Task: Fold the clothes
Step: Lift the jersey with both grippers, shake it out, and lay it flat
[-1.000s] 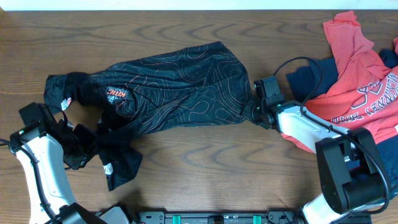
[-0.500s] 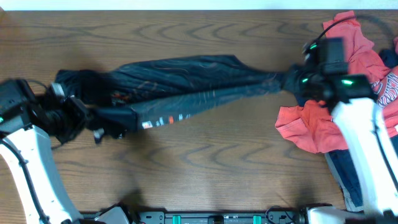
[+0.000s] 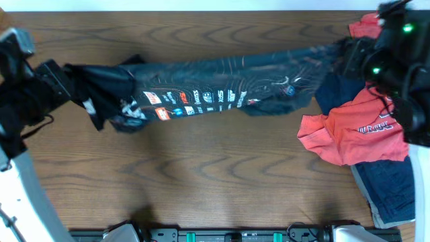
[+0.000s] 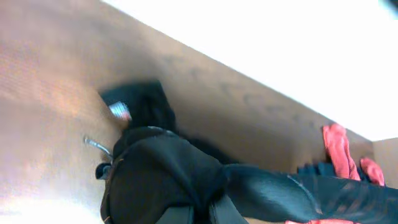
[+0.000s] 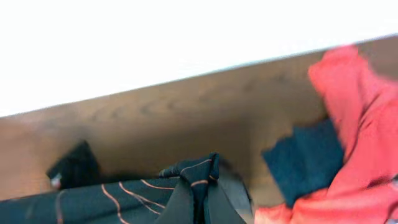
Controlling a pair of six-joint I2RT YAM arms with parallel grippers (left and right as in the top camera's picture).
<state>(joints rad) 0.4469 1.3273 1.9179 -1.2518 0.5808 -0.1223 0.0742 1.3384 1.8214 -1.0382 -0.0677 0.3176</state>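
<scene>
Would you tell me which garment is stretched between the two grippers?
The black jersey, taut from the left gripper to the right gripper; the red tee and navy garment lie crumpled, unheld.

Jersey (image 3: 222, 91) stretches across table (image 3: 201, 175); tee (image 3: 349, 134) (atop another garment (image 3: 390, 191)) lies right.

The left pincer (image 3: 69, 78) is black and blocky, and the wrist just behind it is black too, with thin dark cables (image 3: 35, 125) looping off it. Further back, the left arm (image 3: 23, 181) becomes a smooth white shell, and a white cap (image 3: 17, 40) sits beside the wrist. The right pincer (image 3: 344, 55) is black; the housing behind it carries two small green lights (image 3: 406, 28), and a white link (image 3: 423, 188) follows further back. In the right wrist view the fingers (image 5: 230, 202) show as blurred dark grey bars
</scene>
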